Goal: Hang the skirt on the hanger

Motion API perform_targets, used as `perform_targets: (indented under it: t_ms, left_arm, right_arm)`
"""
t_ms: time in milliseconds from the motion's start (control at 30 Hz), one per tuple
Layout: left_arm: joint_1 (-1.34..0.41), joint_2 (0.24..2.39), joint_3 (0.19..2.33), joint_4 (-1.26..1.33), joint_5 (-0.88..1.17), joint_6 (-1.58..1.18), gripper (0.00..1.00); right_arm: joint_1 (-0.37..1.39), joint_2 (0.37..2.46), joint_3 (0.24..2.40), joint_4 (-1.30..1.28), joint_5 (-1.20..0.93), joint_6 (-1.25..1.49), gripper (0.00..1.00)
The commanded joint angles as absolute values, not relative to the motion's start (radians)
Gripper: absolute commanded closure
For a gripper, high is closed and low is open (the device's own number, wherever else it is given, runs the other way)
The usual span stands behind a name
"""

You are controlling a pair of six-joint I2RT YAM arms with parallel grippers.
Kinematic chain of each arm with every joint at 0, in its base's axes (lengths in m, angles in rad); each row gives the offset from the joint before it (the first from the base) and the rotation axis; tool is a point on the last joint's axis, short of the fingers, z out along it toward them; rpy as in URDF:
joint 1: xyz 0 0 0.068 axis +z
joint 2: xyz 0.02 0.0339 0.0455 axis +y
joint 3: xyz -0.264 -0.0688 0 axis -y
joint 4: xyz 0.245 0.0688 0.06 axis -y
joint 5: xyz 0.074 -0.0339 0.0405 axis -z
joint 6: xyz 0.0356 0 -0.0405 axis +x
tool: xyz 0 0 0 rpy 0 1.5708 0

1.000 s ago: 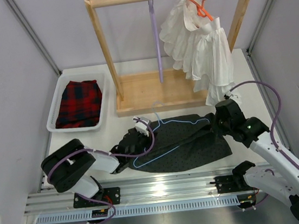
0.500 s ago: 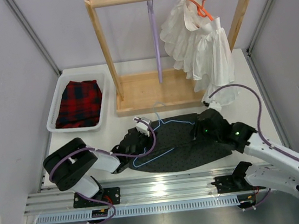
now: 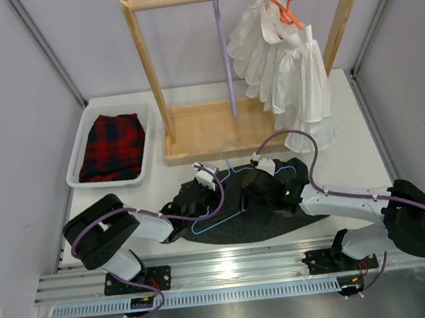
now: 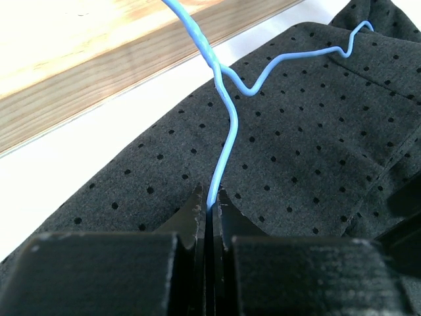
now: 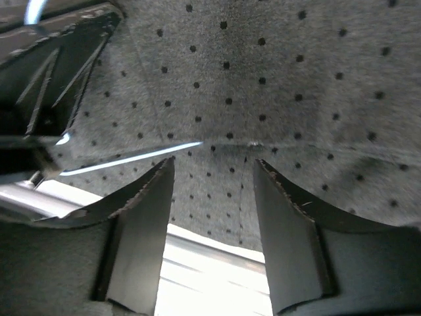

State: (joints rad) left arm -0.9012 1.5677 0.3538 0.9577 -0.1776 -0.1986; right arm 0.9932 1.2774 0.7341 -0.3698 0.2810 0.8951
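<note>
The dark dotted skirt (image 3: 237, 230) lies flat on the table in front of the wooden rack. The pale blue wire hanger (image 3: 218, 218) lies on top of it, hook toward the rack. My left gripper (image 3: 211, 196) is shut on the hanger's wire just below the neck; in the left wrist view the wire (image 4: 227, 118) runs out from between the closed fingertips (image 4: 210, 204) over the skirt (image 4: 316, 151). My right gripper (image 3: 254, 193) is open and low over the skirt's middle; in the right wrist view its fingers (image 5: 214, 164) straddle bare fabric (image 5: 263, 79), beside a hanger wire (image 5: 131, 158).
A wooden rack (image 3: 147, 66) stands behind, its base (image 4: 99, 52) close to the hook. On it hang a lilac hanger (image 3: 224, 57) and a white ruffled garment (image 3: 287, 72) on an orange hanger (image 3: 286, 2). A white bin (image 3: 80, 156) at the left holds a red plaid garment (image 3: 111, 144).
My right arm has swung left from the skirt's right edge to its middle, close to the left gripper. The left gripper has kept its hold on the hanger.
</note>
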Motion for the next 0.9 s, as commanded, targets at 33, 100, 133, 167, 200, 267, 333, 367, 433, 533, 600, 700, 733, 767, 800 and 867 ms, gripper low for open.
perform_targets:
  t_ms: [33, 100, 133, 167, 200, 267, 333, 367, 433, 533, 600, 700, 733, 767, 800, 867]
  left_arm:
    - [-0.907, 1.568, 0.379, 0.997, -0.184, -0.184, 1.0]
    - [-0.907, 1.571, 0.37, 1.002, -0.186, -0.187, 1.0]
    - [-0.908, 1.571, 0.37, 1.002, -0.186, -0.186, 1.0]
    - [-0.907, 1.571, 0.368, 1.002, -0.186, -0.186, 1.0]
    - [-0.907, 1.569, 0.367, 1.0, -0.187, -0.186, 1.0]
    - [-0.907, 1.566, 0.367, 0.997, -0.189, -0.186, 1.0]
    - [-0.907, 1.565, 0.367, 0.997, -0.189, -0.186, 1.0]
    - [-0.907, 1.565, 0.367, 0.996, -0.189, -0.186, 1.0]
    - [-0.907, 1.563, 0.37, 0.994, -0.187, -0.186, 1.0]
    - [-0.907, 1.562, 0.367, 0.996, -0.186, -0.186, 1.0]
    - [-0.907, 1.562, 0.367, 0.996, -0.186, -0.184, 1.0]
    - [-0.907, 1.562, 0.367, 0.997, -0.184, -0.184, 1.0]
    - [-0.908, 1.56, 0.367, 0.997, -0.181, -0.184, 1.0]
    - [-0.907, 1.56, 0.368, 0.996, -0.181, -0.184, 1.0]
    - [-0.908, 1.559, 0.367, 0.996, -0.181, -0.184, 1.0]
    - [-0.907, 1.555, 0.364, 0.996, -0.179, -0.186, 1.0]
  right_arm:
    - [1.003, 1.342, 0.729, -0.284, 0.324, 0.948, 0.38]
    - [1.003, 1.351, 0.719, -0.281, 0.334, 0.969, 0.37]
    - [1.003, 1.358, 0.713, -0.281, 0.334, 0.977, 0.36]
    - [1.003, 1.359, 0.71, -0.279, 0.336, 0.982, 0.36]
    - [1.003, 1.361, 0.709, -0.279, 0.336, 0.994, 0.36]
    - [1.003, 1.361, 0.697, -0.276, 0.339, 1.014, 0.35]
    - [1.002, 1.364, 0.69, -0.273, 0.342, 1.046, 0.34]
    - [1.002, 1.361, 0.686, -0.275, 0.344, 1.057, 0.34]
    - [1.008, 1.351, 0.673, -0.264, 0.36, 1.098, 0.32]
    - [1.006, 1.345, 0.652, -0.253, 0.379, 1.14, 0.31]
    - [1.006, 1.345, 0.64, -0.252, 0.408, 1.158, 0.31]
    - [1.005, 1.341, 0.621, -0.224, 0.434, 1.186, 0.33]
    - [1.002, 1.338, 0.62, -0.221, 0.44, 1.195, 0.38]
    - [1.005, 1.333, 0.621, -0.224, 0.462, 1.196, 0.39]
    - [1.005, 1.316, 0.623, -0.225, 0.472, 1.198, 0.41]
    - [1.005, 1.299, 0.629, -0.238, 0.497, 1.2, 0.41]
